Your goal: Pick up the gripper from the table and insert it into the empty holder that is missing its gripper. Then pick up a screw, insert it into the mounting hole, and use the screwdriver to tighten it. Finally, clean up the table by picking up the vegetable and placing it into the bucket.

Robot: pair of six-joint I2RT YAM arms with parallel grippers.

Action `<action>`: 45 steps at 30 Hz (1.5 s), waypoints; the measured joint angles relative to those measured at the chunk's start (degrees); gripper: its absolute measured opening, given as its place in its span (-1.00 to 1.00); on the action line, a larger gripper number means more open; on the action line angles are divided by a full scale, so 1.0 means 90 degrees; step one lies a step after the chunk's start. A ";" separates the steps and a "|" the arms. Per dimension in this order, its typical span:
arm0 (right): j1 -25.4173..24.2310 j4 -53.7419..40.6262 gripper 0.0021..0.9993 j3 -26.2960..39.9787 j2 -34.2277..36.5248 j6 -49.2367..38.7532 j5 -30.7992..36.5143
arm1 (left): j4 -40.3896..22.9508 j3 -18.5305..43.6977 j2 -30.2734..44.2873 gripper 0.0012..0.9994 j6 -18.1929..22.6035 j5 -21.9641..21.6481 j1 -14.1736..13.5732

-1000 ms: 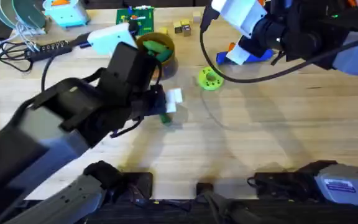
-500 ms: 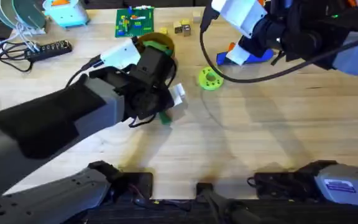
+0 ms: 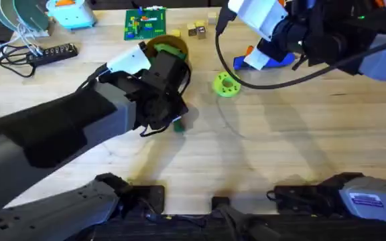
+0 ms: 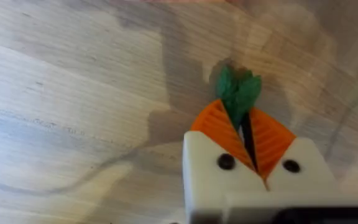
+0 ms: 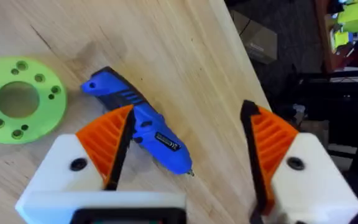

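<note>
In the left wrist view my left gripper (image 4: pixel 246 130) is shut on the vegetable (image 4: pixel 236 92), whose dark green stalks poke out from between the orange pads, close over the wood. From overhead the left arm covers that gripper, and a bit of the vegetable (image 3: pixel 177 125) peeks out beneath it. The bucket (image 3: pixel 155 44) stands just beyond the arm, with green toys inside. My right gripper (image 5: pixel 188 118) hangs open above the blue screwdriver (image 5: pixel 138 127), which lies on the table at the back right (image 3: pixel 271 61). The orange gripper piece and the holder are out of view.
A flat green ring-shaped disc (image 3: pixel 226 85) lies between the bucket and the screwdriver. At the back are a green circuit board (image 3: pixel 146 23), small wooden blocks (image 3: pixel 196 29), a power strip (image 3: pixel 49 52) and cables. The table's back edge runs near the screwdriver.
The left arm swung round and lowered over the vegetable; its white fingers, visible earlier, are now hidden under the wrist. The right arm stayed still.
</note>
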 joint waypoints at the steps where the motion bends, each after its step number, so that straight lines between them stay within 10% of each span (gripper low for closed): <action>1: 0.0000 0.0000 0.98 0.0000 0.0000 0.0000 0.0000 | 0.0016 0.0013 -0.0003 -0.96 -0.0004 0.0000 0.0000; 14: 0.0000 -0.0001 0.98 0.0000 0.0000 0.0001 0.0000 | -0.0422 0.1388 -0.0119 -0.95 0.0692 0.0035 0.0000; 27: 0.0000 0.0000 0.98 0.0000 0.0000 0.0002 0.0000 | 0.0363 0.2572 -0.0097 -0.95 0.1550 -0.2400 0.0408; 36: 0.0000 0.0000 0.98 0.0000 0.0000 0.0002 0.0000 | 0.0854 0.2565 0.0817 -0.95 0.1598 -0.2414 0.0882; 42: 0.0000 -0.0002 0.98 0.0000 0.0000 0.0007 -0.0002 | 0.0944 0.2565 0.0831 0.71 0.1644 -0.2350 0.0882; 45: 0.0005 -0.0007 0.98 0.0000 0.0000 0.0279 -0.0002 | 0.0885 0.2565 0.0830 0.98 0.1658 -0.2345 0.0882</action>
